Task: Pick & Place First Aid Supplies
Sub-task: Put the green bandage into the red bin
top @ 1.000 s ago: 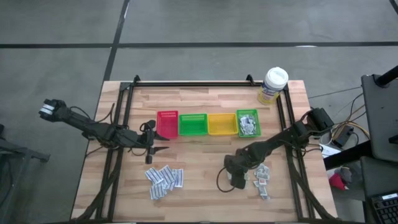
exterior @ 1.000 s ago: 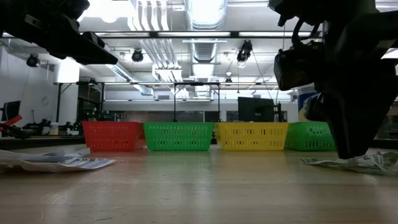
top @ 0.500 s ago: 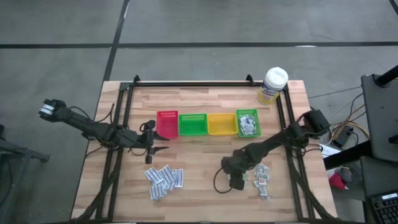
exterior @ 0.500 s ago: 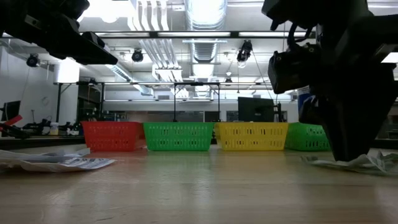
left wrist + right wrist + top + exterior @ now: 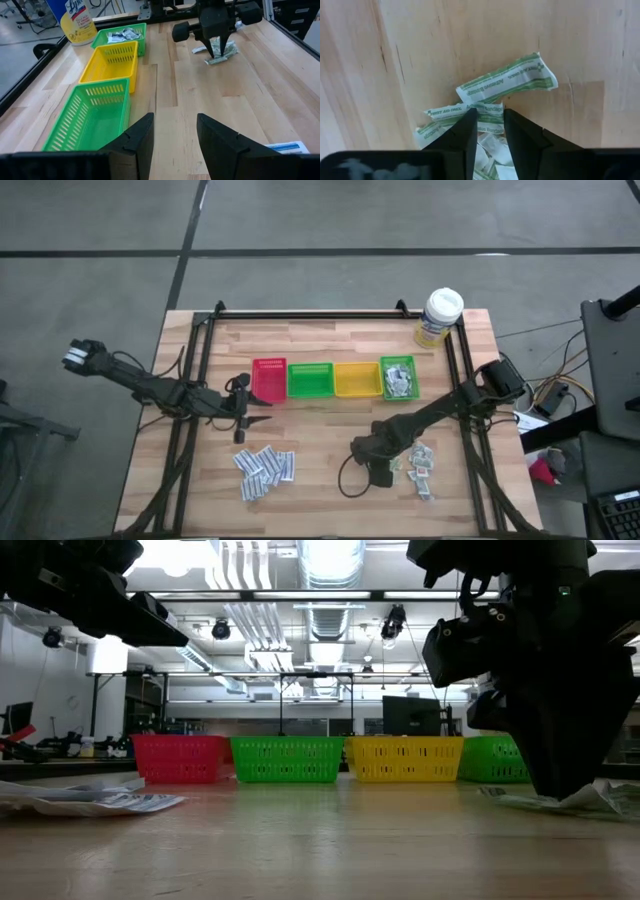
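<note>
Right gripper (image 5: 486, 125) lowered onto pale green sachets (image 5: 506, 84), fingers narrowly apart straddling one sachet's edge, grasp cannot be told, wooden worktop (image 5: 330, 480), left gripper (image 5: 172, 135) open, hovering near red bin (image 5: 268, 378).

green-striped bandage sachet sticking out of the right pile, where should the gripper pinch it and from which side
Probably from straight above, pinching across its narrow width. The green-striped sachet lies flat on the table, its free end clear of the pile, so no edge offers a side grip. The right gripper already stands over that pile, jaws a sliver apart.
</note>
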{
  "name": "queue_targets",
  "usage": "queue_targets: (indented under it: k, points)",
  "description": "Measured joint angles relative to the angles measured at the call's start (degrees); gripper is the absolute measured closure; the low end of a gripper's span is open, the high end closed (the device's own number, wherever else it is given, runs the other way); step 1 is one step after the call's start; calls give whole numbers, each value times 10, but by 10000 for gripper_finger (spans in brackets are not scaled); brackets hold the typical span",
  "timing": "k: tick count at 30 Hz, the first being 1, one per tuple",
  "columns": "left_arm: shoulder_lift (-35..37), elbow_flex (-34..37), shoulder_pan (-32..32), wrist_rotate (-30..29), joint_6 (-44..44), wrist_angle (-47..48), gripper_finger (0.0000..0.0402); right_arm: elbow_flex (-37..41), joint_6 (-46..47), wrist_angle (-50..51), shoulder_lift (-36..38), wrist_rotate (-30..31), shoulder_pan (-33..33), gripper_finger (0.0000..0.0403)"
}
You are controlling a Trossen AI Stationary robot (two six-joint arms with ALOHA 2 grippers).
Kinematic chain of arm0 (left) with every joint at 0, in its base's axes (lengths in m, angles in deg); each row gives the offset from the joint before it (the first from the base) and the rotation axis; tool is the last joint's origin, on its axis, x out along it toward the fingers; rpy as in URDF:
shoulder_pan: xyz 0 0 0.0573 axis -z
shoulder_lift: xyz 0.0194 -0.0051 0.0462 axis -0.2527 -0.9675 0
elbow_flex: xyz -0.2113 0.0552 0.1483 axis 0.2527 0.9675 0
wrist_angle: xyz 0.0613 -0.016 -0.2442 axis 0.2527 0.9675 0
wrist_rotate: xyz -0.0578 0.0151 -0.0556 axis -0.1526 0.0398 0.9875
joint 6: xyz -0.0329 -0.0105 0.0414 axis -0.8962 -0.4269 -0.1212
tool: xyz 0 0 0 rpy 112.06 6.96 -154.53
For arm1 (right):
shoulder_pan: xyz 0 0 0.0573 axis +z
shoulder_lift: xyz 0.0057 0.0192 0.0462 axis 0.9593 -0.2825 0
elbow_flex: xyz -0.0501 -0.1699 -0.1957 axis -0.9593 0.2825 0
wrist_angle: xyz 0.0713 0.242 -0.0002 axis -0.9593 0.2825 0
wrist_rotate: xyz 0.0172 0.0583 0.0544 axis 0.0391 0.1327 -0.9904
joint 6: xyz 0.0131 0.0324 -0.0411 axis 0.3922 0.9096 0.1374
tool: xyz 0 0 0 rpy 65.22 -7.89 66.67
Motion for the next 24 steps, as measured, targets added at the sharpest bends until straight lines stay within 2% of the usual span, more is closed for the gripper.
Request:
queue_targets:
  k: [10, 24]
  points:
    - [0, 4, 0, 0, 0, 0, 252, -4, 1, 11, 0, 2, 0, 345]
    - [0, 4, 0, 0, 0, 0, 252, -59, -32, 58, 3, 2, 0, 376]
